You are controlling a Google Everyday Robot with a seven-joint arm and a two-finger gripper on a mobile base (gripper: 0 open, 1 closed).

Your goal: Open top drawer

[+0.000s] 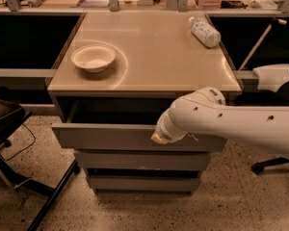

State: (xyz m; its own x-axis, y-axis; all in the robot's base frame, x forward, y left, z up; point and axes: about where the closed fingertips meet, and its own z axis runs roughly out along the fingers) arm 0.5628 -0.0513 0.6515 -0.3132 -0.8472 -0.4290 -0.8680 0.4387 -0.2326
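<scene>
- Gripper (160, 138) sat against the front edge of the top drawer (106, 137), with the white arm (231, 124) reaching in from the right; whether it was open or closed could not be told.
- The top drawer stood partly pulled out, its panel spanning both sides of the gripper.
- Bowl (93, 57) lay above-left, bottle (205, 32) above-right.

Tool (159, 137) at open top drawer (106, 136) front
</scene>
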